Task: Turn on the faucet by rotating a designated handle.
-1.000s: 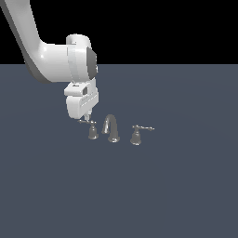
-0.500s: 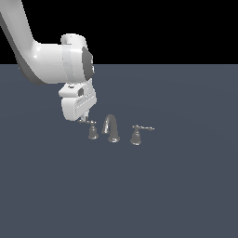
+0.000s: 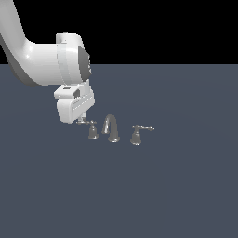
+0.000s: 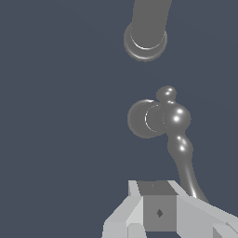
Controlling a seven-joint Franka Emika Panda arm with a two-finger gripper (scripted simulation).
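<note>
One handle (image 3: 92, 130) of the faucet (image 3: 111, 129), centre-left of the exterior view, has the gripper (image 3: 82, 119) at its lever tip; jaw spacing unclear. Next, I judge, a sideways push to rotate it.

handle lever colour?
Shiny chrome grey lever handle; wrist view shows it best.

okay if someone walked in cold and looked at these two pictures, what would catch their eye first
The big white robot arm reaching in from the exterior view's left, dwarfing everything else. Its hand hangs low, right by the lever tip of the handle at that end of the tiny chrome faucet on the dark floor. In the wrist view, that glossy handle fills the middle, its lever running toward the hand.
</note>
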